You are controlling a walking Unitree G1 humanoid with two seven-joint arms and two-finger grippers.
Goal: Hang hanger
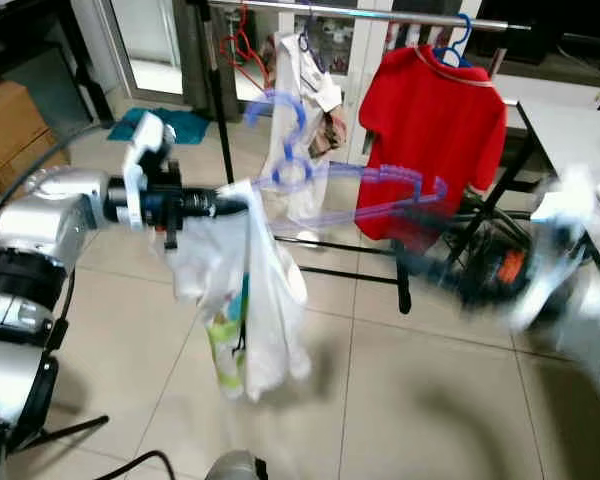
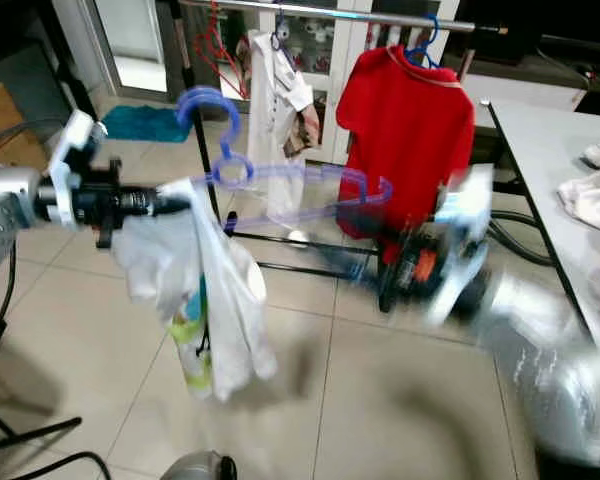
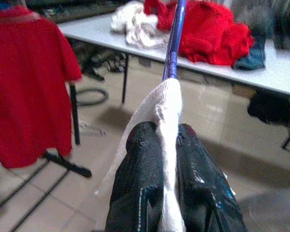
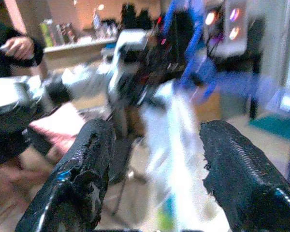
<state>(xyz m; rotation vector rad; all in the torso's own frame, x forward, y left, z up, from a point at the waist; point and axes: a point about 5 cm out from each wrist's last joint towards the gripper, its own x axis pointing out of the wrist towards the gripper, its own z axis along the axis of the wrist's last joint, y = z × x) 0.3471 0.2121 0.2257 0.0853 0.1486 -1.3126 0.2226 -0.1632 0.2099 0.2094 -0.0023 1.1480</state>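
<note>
1. The left gripper was clamped on the white shirt at the end of the blue hanger. In the left wrist view its fingers pinched a fold of white cloth with the blue bar running out past them. That grip seemed meant to carry hanger and shirt together, held out level in front of the rail.
2. The hanger sat in mid-air below the rail, well short of it, its hook pointing up. Held at one end only, it seemed likely to tip unless something steadied the far end.
3. The right gripper was blurred in the head views, near the hanger's far end. In its wrist view the fingers stood wide apart with nothing between them, facing the shirt and hanger. I judged it was there to take or steady the free end.
4. The hanger was solid blue plastic, thin, with a round loop below the hook and an upturned tip at its far end.
5. The shirt hung from one shoulder only, bunched and drooping towards the floor, with a green and yellow print low down.
6. On the rail a red shirt on its own blue hanger and a white garment hung already, with a gap between them.
</note>
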